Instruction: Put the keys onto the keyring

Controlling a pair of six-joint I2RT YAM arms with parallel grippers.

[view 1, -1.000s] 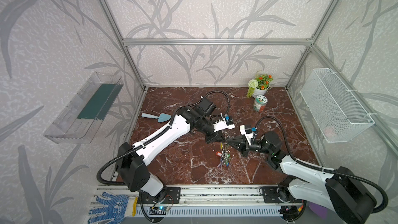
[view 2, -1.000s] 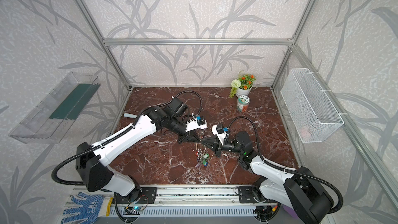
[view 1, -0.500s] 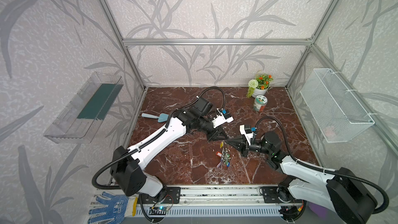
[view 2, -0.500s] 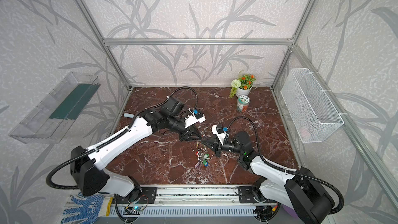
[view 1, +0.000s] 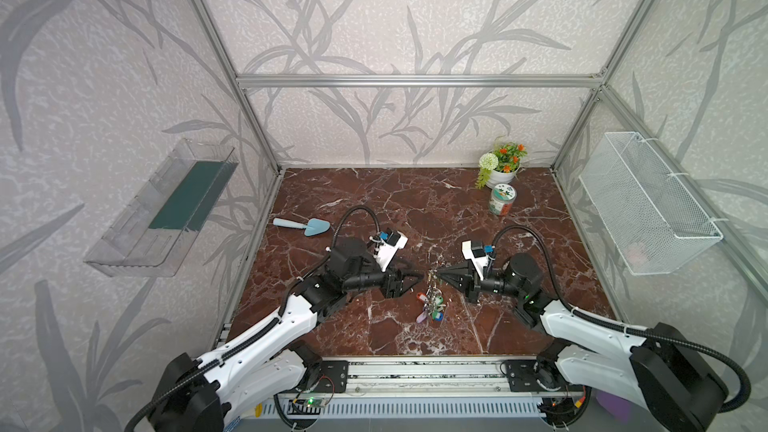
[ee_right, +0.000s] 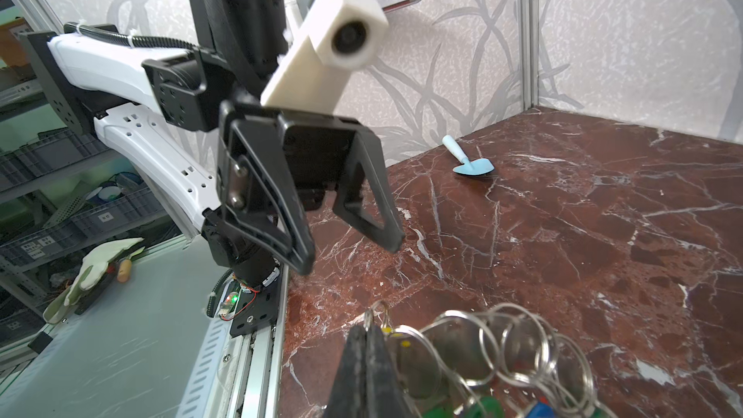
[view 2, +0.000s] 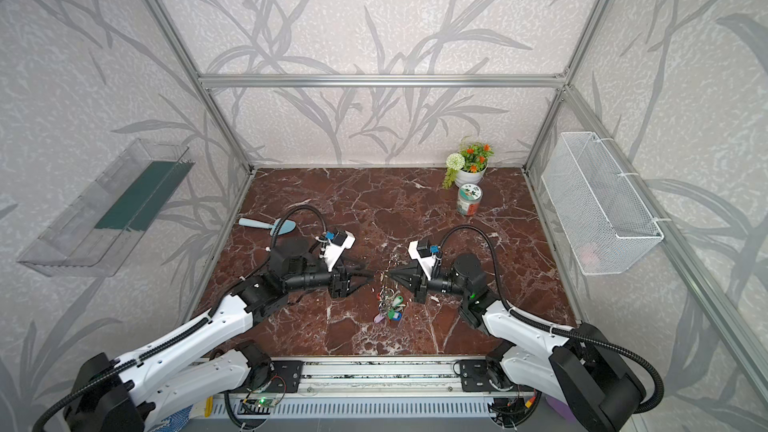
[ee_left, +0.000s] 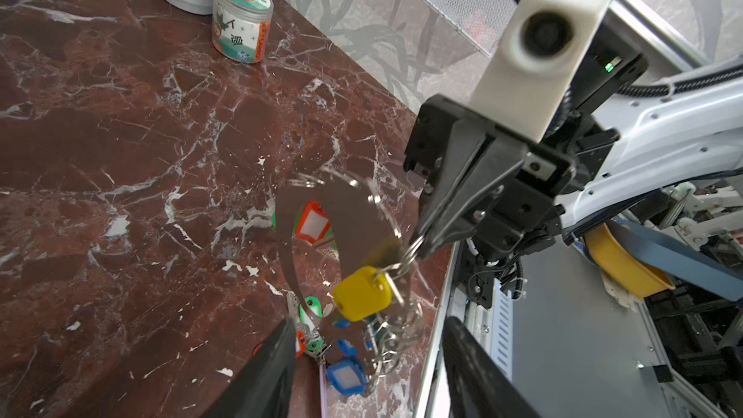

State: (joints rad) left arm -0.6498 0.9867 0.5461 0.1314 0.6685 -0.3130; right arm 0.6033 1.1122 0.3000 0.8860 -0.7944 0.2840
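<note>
The red marble counter (view 1: 374, 201) fills the floor of the cell. Near its middle the two sets of fingers face each other tip to tip. The left fingers (ee_right: 372, 195) stand moderately apart and grip nothing, just beside the hanging bunch. The right fingers (ee_left: 454, 203) are pressed together on the keyring (ee_left: 349, 215), pinching it at its top. The keyring hangs with its long axis roughly upright, and the coloured tags (view 1: 430, 313) at its lower end reach the counter. The keys (ee_left: 362, 293) dangle just under the right fingertips, with the yellow tag pointing down and its ring end up. The blades are too blurred to make out.
</note>
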